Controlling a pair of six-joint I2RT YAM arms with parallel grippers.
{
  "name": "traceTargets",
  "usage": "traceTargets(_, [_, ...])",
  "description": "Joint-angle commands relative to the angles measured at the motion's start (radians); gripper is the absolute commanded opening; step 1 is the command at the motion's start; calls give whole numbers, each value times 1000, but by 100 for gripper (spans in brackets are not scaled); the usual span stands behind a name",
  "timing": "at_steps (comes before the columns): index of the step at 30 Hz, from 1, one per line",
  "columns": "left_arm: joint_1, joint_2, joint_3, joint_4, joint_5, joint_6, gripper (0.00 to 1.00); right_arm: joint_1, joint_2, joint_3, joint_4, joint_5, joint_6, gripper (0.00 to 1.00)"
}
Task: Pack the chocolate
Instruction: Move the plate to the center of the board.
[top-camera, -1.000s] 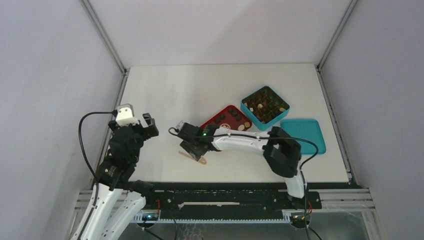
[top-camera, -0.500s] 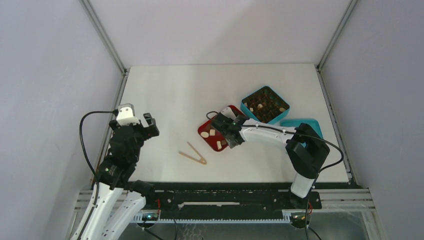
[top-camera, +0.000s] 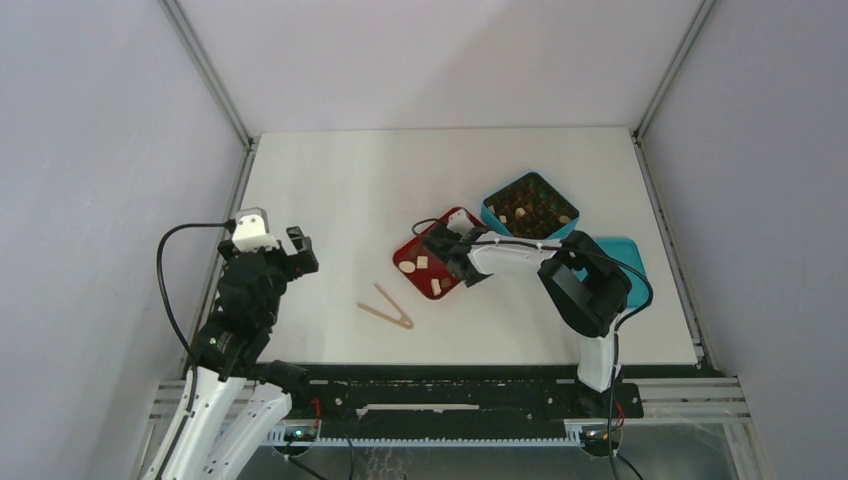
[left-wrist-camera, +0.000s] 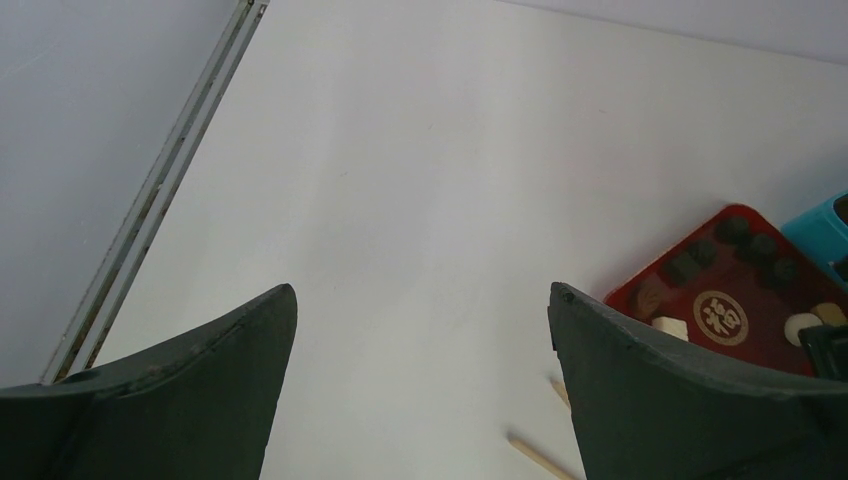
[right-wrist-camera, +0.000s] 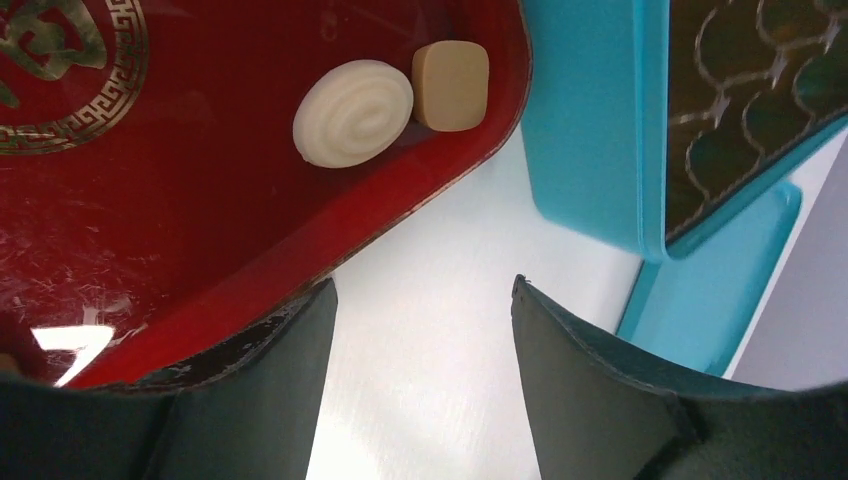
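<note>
- From the top camera, the right gripper (top-camera: 447, 250) hangs over the red tray (top-camera: 401, 270), where chocolate pieces (top-camera: 422, 263) lie. More pieces sit in the teal box (top-camera: 490, 213) just beside it. The jaws look apart, with nothing in them. The right arm bends above the teal lid (top-camera: 628, 258), so I fear a low elbow can push it.
- The wooden tongs (top-camera: 386, 308) lie on the table (top-camera: 330, 190), apart from both grippers. Without them, I judge that bare fingers can crush or drop a small piece.
- On the left wrist camera, the left gripper (left-wrist-camera: 420, 290) is wide open and empty, well apart from the red tray (left-wrist-camera: 645, 290). I expect no trouble from this side.
- On the right wrist camera, the right gripper (right-wrist-camera: 420, 285) is open over bare table, with one finger above the rim of the red tray (right-wrist-camera: 380, 205). The white round piece (right-wrist-camera: 353, 112) and the tan square piece (right-wrist-camera: 452, 85) lie side by side near this rim. If I descend here, the finger may hit the rim and tip the tray, and pieces can slide out.
</note>
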Motion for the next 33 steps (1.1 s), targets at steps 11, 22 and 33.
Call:
traceTargets(11, [6, -5, -14, 44, 10, -14, 100, 72, 239, 422, 254, -20, -257, 73])
traceTargets(22, [6, 0, -16, 46, 11, -12, 100, -6, 8, 312, 204, -117, -243, 73])
traceTargets(33, [6, -1, -18, 49, 25, -11, 100, -234, -160, 99, 173, -274, -187, 73])
